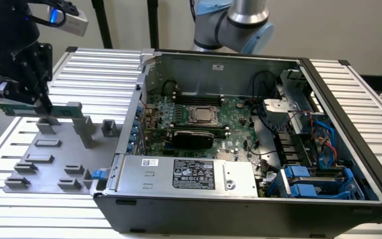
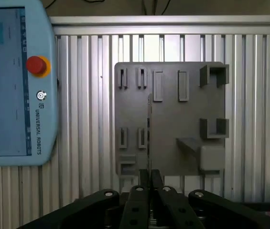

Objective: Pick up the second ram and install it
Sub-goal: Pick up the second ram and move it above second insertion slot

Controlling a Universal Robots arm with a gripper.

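Hanging level in the gripper (image 1: pixel 46 105), the second ram (image 1: pixel 22 110) sits well outside the computer case (image 1: pixel 244 219), towards the exterior view's left. Long green board, held near its middle, both ends sticking out past the grip. Fingers (image 1: pixel 47 99) pinched shut on its flat faces.

Wrist view: second ram (image 2: pixel 148 124) seen edge-on, a thin dark line running out from the gripper (image 2: pixel 149 175). The two fingertips are pressed close with only the board's thickness between them.

Directly beneath: grey fixture plate (image 1: pixel 45 164), with raised brackets and narrow slots, several of them unfilled. The stick is well above the small brackets on the plate. Same fixture plate (image 2: pixel 173 119) lies flat under the camera in the wrist view.

Plate rests on a ribbed aluminium table (image 1: pixel 105 64). Teach pendant (image 2: pixel 10 81) lies on the table beside the plate, red button (image 2: pixel 36 65) on its face.

Case sits to the exterior view's right of the plate, on its side, panel off. Inside: green motherboard (image 1: pixel 234 117), silver CPU (image 1: pixel 204 115) near its centre, power supply (image 1: pixel 184 174) along the near wall, blue drive caddies (image 1: pixel 310 181) at the near right corner.

Arm (image 1: pixel 238 22), grey with pale blue joint caps, is behind the case.
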